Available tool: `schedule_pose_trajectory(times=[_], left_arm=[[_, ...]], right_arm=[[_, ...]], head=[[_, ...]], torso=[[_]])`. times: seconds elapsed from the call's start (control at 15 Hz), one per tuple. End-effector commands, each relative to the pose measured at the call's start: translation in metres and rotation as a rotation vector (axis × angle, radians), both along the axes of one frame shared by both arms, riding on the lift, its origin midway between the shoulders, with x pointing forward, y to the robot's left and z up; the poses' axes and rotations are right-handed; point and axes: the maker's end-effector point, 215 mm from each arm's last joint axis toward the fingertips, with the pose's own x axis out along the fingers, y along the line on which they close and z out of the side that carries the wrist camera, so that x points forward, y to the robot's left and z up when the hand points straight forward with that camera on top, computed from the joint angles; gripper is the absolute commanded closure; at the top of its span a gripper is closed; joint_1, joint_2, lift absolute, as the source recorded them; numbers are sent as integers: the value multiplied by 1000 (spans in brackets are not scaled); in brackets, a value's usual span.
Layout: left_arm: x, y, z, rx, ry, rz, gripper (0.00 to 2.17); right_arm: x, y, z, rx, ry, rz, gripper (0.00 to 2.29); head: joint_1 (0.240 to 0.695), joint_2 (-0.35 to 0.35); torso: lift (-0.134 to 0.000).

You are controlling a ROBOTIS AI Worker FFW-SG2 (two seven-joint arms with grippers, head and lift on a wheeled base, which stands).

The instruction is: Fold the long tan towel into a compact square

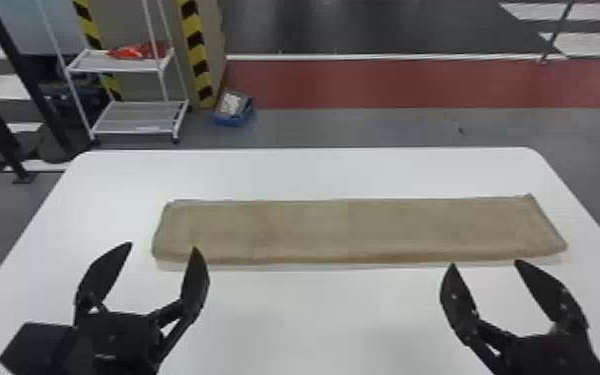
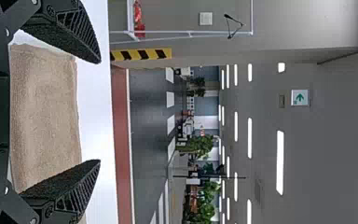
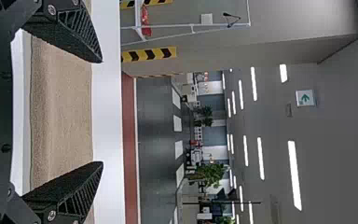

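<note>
Towel [image 1: 359, 230] is lying mid-frame, likely handling light, floppy; short ends looking grippable. Both jaws are hanging spread, empty.

Both grippers [image 1: 157, 249] [image 1: 486, 264] hover level, black fingers [image 1: 195, 277] spread wide.Left gripper [image 1: 162, 245] and right gripper [image 1: 485, 263] both have fingers [image 1: 195, 277] spread wide.

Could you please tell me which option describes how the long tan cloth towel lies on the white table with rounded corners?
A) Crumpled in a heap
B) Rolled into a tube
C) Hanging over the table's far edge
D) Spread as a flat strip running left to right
D: the long tan cloth towel lies flat across the white round-cornered table, both ends short of the side edges.
</note>
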Motion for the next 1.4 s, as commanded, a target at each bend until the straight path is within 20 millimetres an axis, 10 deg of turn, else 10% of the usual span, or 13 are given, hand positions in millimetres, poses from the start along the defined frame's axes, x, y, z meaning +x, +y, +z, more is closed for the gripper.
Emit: schedule_pose_trajectory(times=[0.0,0.87,1.33], left_arm=[[0,0,0,0,1,0,140],[2,0,-4,1,11,-1,140],[65,19,-58,22,194,35,147]], right_arm=[[0,0,3,2,-7,-2,110],[0,-14,9,-4,-33,-45,113],[87,-87,0,-92,-14,-47,215]], head=[[695,16],[695,3],[695,-46]], torso=[[-123],[-123],[-123]])
